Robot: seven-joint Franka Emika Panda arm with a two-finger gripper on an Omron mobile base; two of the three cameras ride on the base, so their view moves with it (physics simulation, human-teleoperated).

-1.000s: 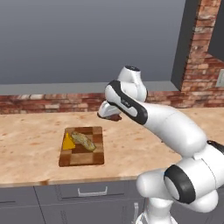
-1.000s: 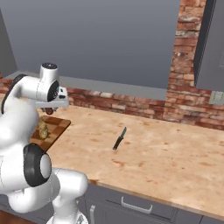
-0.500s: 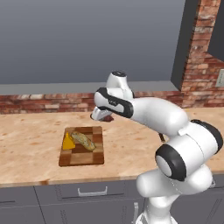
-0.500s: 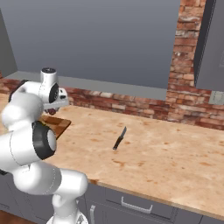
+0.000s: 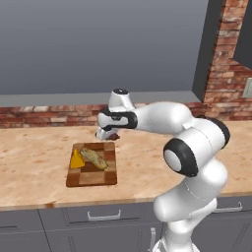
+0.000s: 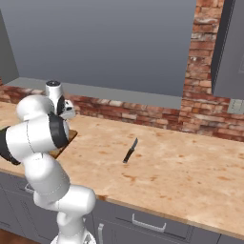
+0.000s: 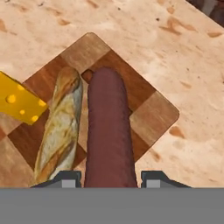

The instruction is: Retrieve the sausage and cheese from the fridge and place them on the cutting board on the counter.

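Observation:
My gripper (image 5: pixel 109 134) is shut on the dark reddish-brown sausage (image 7: pixel 107 135), which hangs just above the far edge of the checkered cutting board (image 5: pixel 93 175). In the hand view the sausage runs up from between the two fingertips (image 7: pixel 65 179) over the board (image 7: pixel 148 118). The yellow cheese (image 5: pixel 76 160) wedge lies on the board's left side, and shows at the left in the hand view as the cheese (image 7: pixel 17 103). The board rests on the tan counter (image 5: pixel 29 162). The fridge is out of view.
A pale tan bread loaf (image 5: pixel 93 157) lies diagonally on the board beside the cheese, close to the sausage in the hand view. A black knife (image 6: pixel 130 150) lies on the counter to the right. A brick backsplash (image 5: pixel 44 115) runs behind.
The arm has swung left and slightly down, carrying the sausage from right of the board to over its far edge. Cheese and loaf have not moved.

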